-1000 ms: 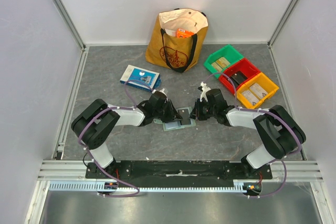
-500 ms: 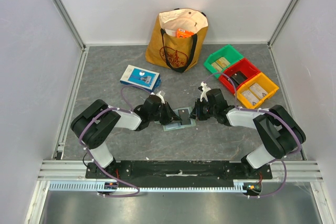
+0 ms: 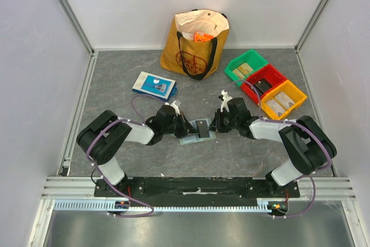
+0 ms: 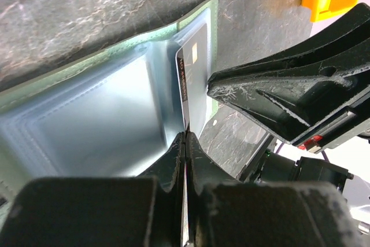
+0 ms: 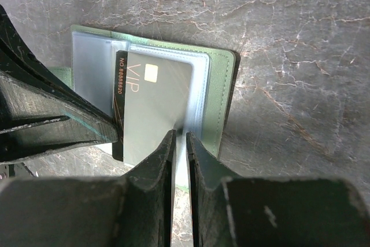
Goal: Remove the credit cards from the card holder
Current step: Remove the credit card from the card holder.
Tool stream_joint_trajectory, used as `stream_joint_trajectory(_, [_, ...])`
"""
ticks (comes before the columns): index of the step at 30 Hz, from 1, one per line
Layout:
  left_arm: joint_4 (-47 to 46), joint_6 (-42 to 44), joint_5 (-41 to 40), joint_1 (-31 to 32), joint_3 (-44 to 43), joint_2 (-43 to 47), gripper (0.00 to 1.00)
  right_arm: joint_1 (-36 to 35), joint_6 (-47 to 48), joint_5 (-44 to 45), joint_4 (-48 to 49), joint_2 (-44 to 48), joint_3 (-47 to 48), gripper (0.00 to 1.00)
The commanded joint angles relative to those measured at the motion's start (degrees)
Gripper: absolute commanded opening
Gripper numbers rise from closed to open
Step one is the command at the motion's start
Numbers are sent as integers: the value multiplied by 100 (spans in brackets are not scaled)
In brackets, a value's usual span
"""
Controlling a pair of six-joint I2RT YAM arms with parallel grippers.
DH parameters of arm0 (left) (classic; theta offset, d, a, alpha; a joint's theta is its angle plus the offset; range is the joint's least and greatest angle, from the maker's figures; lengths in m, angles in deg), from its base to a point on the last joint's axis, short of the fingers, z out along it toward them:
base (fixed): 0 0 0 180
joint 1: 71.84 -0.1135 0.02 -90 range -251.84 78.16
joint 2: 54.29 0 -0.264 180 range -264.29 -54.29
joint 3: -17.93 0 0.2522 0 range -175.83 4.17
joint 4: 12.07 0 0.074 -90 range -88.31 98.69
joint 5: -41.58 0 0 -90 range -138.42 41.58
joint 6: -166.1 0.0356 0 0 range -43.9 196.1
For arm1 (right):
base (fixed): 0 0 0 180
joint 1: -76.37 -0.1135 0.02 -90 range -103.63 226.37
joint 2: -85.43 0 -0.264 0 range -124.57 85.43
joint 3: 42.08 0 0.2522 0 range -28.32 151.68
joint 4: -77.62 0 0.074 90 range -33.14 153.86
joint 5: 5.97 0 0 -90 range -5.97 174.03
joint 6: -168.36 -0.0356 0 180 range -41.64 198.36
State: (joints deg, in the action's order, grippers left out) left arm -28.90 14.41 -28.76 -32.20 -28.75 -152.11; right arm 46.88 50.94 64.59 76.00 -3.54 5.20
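Observation:
The pale green card holder [image 3: 191, 139] lies open on the grey table between my two arms. A black credit card [image 3: 202, 127] marked VIP sticks partly out of its clear pocket [image 5: 199, 91]. My left gripper [image 4: 185, 140] is shut on the card's near edge, and the thin card [image 4: 193, 76] shows pinched between the pads. From the other side my right gripper [image 5: 180, 140] is shut on the holder's clear pocket edge, beside the green cover [image 5: 222, 102]. In the top view the left gripper [image 3: 189, 126] and right gripper [image 3: 212, 124] nearly meet over the holder.
An orange tote bag [image 3: 196, 41] stands at the back. A blue-and-white flat box [image 3: 154, 84] lies behind the left arm. Green [image 3: 245, 66], red [image 3: 266, 80] and yellow [image 3: 283, 99] bins sit at the right, behind the right arm.
My left gripper's jaws have closed onto the black card's edge, and its wrist has shifted a little to the left. The right arm has not moved.

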Motion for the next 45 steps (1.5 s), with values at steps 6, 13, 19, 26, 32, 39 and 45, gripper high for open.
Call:
stream_joint_trajectory(6, [17, -115, 3, -132, 304, 439, 2, 67, 123, 213, -362, -165, -21, 18])
stream_joint_trajectory(13, [132, 17, 64, -140, 112, 378, 15, 67, 149, 134, -406, -244, 41, 18])
stream_joint_trajectory(19, [273, 131, 38, -132, -135, 246, 29, 67, 176, 125, -406, -288, 41, 18])
stream_joint_trajectory(26, [281, 140, 91, -132, -249, 44, 28, 67, 193, 116, -397, -305, 50, 18])
stream_joint_trajectory(32, [387, 184, -23, -132, -197, 149, 4, 67, 184, 151, -397, -332, 41, 18])
stream_joint_trajectory(39, [641, 280, -296, -123, 58, 606, 2, 67, 176, 274, -423, -323, 32, 18])
stream_joint_trajectory(45, [721, 263, -410, -132, 392, 914, 2, 76, 132, 327, -458, -253, 67, 18])
